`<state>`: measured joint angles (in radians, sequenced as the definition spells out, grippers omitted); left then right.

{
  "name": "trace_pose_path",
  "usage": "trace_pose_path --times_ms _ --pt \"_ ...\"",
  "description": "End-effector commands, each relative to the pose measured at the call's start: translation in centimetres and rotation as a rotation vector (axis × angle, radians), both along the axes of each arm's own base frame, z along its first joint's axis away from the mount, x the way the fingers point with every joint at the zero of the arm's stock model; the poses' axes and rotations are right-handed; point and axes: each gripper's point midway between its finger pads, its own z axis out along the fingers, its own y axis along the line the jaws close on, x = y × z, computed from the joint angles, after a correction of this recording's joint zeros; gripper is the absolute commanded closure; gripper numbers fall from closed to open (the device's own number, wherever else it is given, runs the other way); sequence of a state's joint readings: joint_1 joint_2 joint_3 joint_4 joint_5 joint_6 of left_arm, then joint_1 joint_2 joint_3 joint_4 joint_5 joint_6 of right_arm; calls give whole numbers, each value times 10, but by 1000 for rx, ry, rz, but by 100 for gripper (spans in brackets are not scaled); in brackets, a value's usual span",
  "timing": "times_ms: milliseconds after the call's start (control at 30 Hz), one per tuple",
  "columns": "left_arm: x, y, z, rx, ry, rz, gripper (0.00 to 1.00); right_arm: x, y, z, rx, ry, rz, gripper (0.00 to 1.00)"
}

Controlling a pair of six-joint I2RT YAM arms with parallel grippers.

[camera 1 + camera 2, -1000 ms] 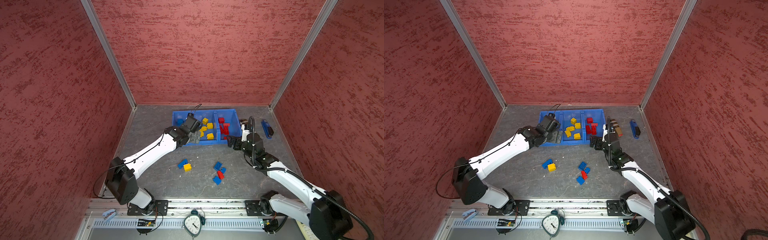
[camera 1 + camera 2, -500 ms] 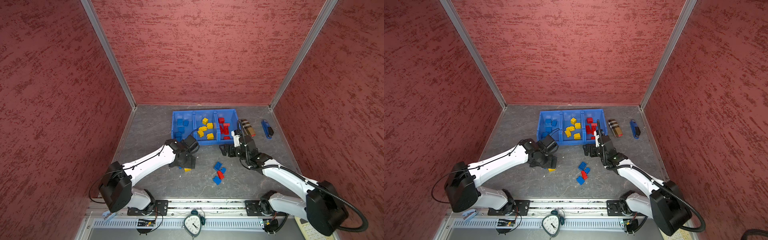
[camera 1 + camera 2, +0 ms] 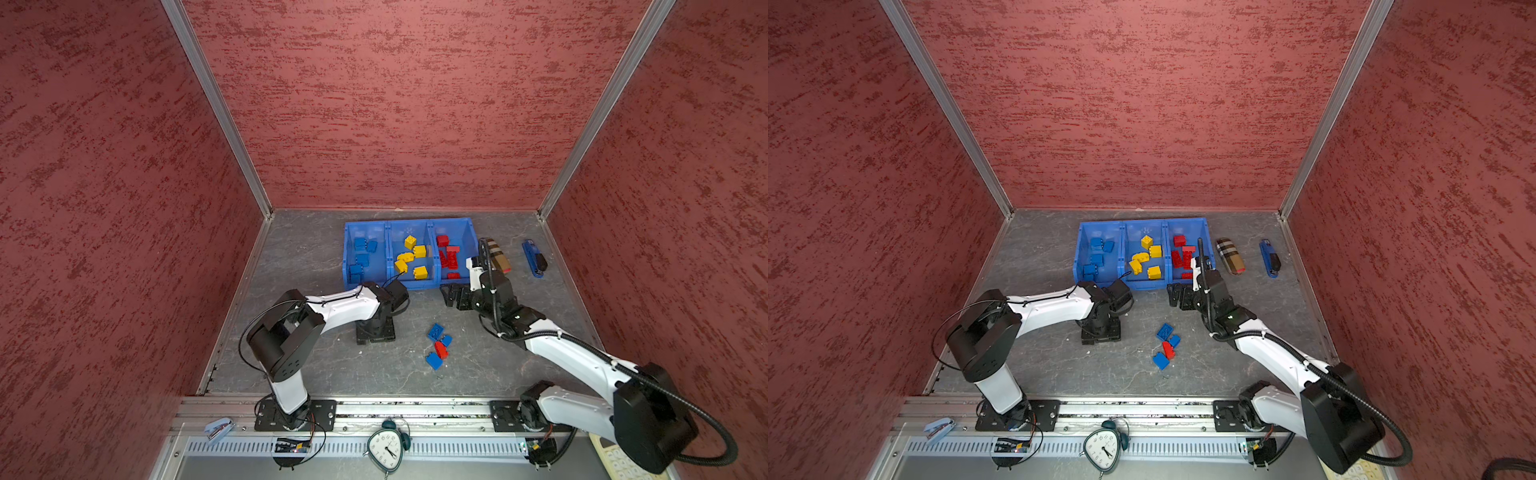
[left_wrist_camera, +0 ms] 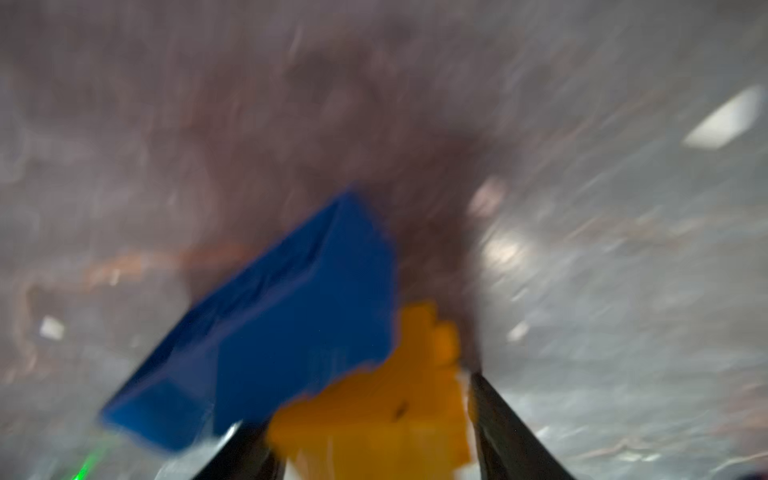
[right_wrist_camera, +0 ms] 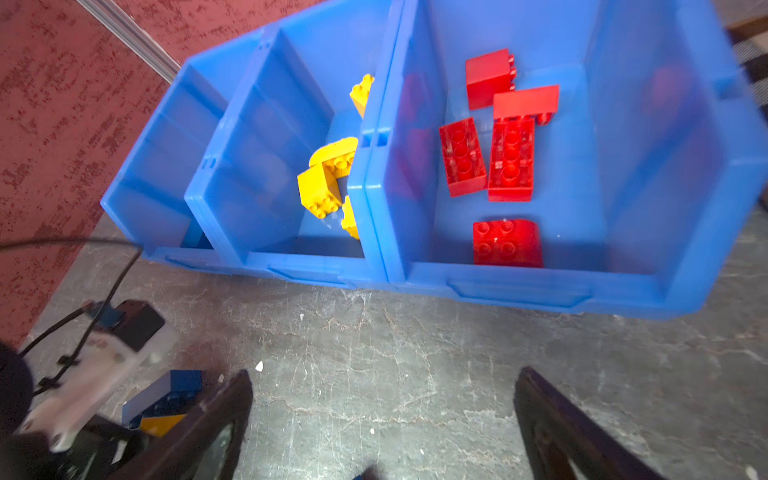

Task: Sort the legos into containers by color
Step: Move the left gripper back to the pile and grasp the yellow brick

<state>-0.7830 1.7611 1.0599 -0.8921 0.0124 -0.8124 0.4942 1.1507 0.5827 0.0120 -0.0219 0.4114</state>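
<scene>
A red-walled cell holds a grey, stone-patterned worktop (image 3: 307,257) and 2 white robot arms. At the back stand the containers (image 3: 407,222), 3 joined blue bins. In both top views the left bin holds blue legos, the middle bin yellow ones and the right bin red ones.

The left gripper (image 4: 361,409) points straight down at the worktop in front of the bins. Its wrist view is badly blurred, but a yellow brick (image 4: 374,419) sits between the 2 fingers (image 4: 503,436). A blue brick (image 4: 291,316) lies against the yellow one. The fingers flank the yellow brick closely; I cannot tell whether they grip it.

The right gripper (image 5: 384,372) hovers low in front of the red bin, its fingers spread wide and empty. Nearer the arm bases, 4 loose legos (image 3: 435,331) lie bunched together, 3 blue and a red brick (image 3: 441,350).

From where I stand, the main danger is the blue brick. I cannot tell whether it only leans on the yellow one or is clipped to it. Either way it could be dragged or lifted along, and a blue piece would land in the yellow bin. A pinch on a corner could also twist the yellow brick out of the fingers before it clears the bin wall. The 2 grippers are near each other, so a lift toward the middle bin could clip the right arm. The red brick is hemmed in by blue ones and would likely knock them aside when picked.
</scene>
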Motion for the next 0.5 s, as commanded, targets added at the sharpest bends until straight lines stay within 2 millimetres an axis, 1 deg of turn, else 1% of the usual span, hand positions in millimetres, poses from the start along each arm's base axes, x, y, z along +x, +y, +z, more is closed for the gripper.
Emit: trace_pose_path --times_ms 0,100,167,333,467 --pt "11 -2 -19 21 -17 -34 35 3 -5 10 -1 -56 -28 1" --pt "16 6 -21 63 -28 -42 37 3 -6 10 -12 -60 -25 1" --pt "16 10 -21 77 -29 -34 40 5 -5 10 -18 -62 -24 1" --pt "11 11 -17 78 -49 -35 46 7 -3 7 -22 -55 -16 1" --pt "12 6 -14 66 -66 -63 58 9 -1 8 -23 -54 -11 1"
